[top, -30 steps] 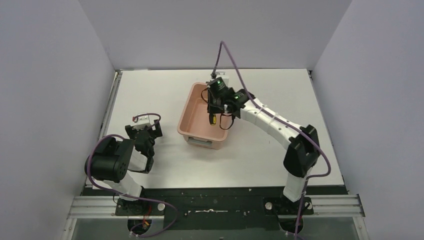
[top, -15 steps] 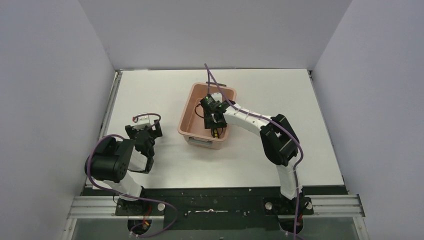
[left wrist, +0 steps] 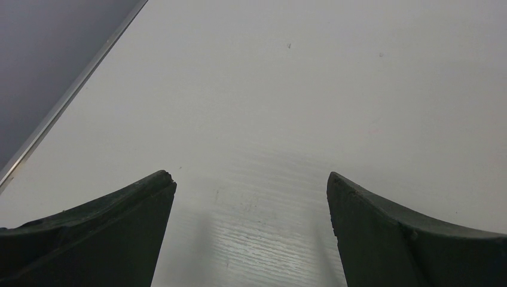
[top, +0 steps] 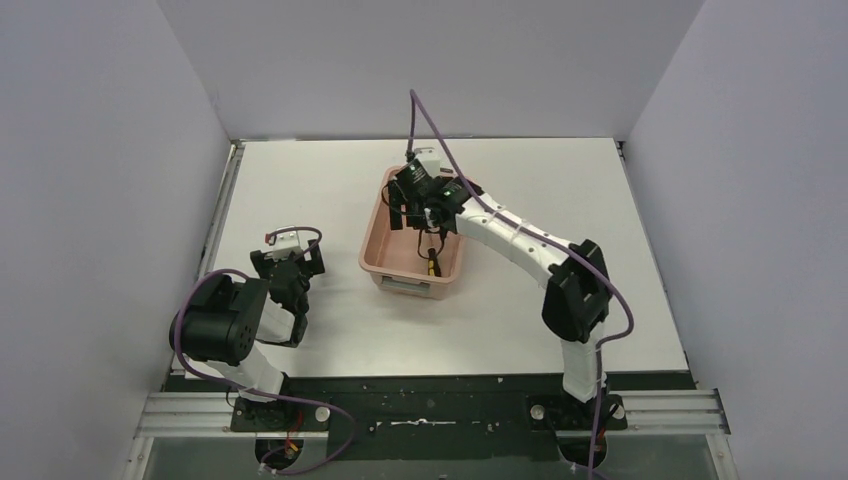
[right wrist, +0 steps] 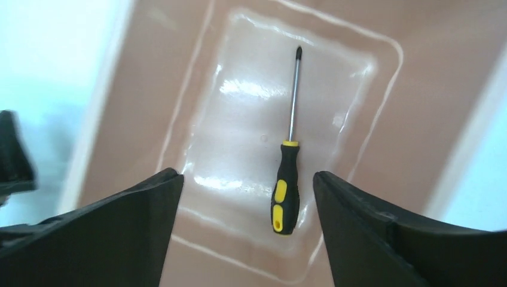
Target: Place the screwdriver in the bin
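Top external view. I am reaching my right arm out over the table (top: 300, 180), and my right claw (top: 418, 212) is hanging above the far half of the bin (top: 371, 240). The bin is sitting near the middle of the table, one short end toward my bases. The screwdriver (top: 432, 263) is lying inside the bin, down at its near end, showing as a small dark and yellow mark on the pink floor. My left arm is sitting folded by the table's left edge, and my left claw (top: 291, 252) is staying low over the tabletop, well apart from the bin. From up here I cannot tell how far either claw is spread.

Left wrist view. My left claw (left wrist: 249, 177) is standing released, with both dark fingers (left wrist: 95, 236) spread wide. It is looking down on bare white table (left wrist: 299, 89). A metal edge strip (left wrist: 66, 107) is running along the upper left, with grey wall beyond it.

Right wrist view. My right claw (right wrist: 246, 174) is also standing released, with its fingers (right wrist: 107, 233) wide apart and clear of the screwdriver (right wrist: 287, 179). I am looking straight down into the bin (right wrist: 143, 107). The screwdriver is lying flat on the glossy bin floor, touching neither side wall, with its tip pointing to the top of this view and its yellow-and-black handle toward the bottom. It is sitting just right of the midline between my fingers.
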Robot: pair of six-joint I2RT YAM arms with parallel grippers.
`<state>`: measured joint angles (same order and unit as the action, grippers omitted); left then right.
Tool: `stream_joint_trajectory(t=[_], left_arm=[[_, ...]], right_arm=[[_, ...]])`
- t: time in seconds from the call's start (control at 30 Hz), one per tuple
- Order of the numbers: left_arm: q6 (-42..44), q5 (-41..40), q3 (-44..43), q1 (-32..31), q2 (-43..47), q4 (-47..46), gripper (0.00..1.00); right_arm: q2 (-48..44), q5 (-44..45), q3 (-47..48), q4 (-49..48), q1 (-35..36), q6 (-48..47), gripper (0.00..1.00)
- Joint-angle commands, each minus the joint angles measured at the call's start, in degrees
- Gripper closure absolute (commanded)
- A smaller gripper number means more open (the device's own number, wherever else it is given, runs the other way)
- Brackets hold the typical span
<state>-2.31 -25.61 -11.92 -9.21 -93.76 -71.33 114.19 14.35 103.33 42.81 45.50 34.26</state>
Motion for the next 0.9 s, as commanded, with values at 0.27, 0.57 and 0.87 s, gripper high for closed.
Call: stream_joint_trajectory(t=[0.27,0.57,0.87], left_arm=[[0.1,0.9,-1.1,0.4,1.4,-1.2,0.03],[0.1,1.1,-1.2,0.5,1.4,-1.0,0.03],[0.1,1.6,-1.5,0.7,1.2,-0.4,0.03]], right_arm=[[-37.4,5.5,-19.7,-10.7,-14.5,-15.2,0.0],[-53.6,3.1,-56.7,-28.9,-29.8,-16.4,0.0],[-51.9,3.3,-69.2,-35.4,-30.5,-12.5,0.0]])
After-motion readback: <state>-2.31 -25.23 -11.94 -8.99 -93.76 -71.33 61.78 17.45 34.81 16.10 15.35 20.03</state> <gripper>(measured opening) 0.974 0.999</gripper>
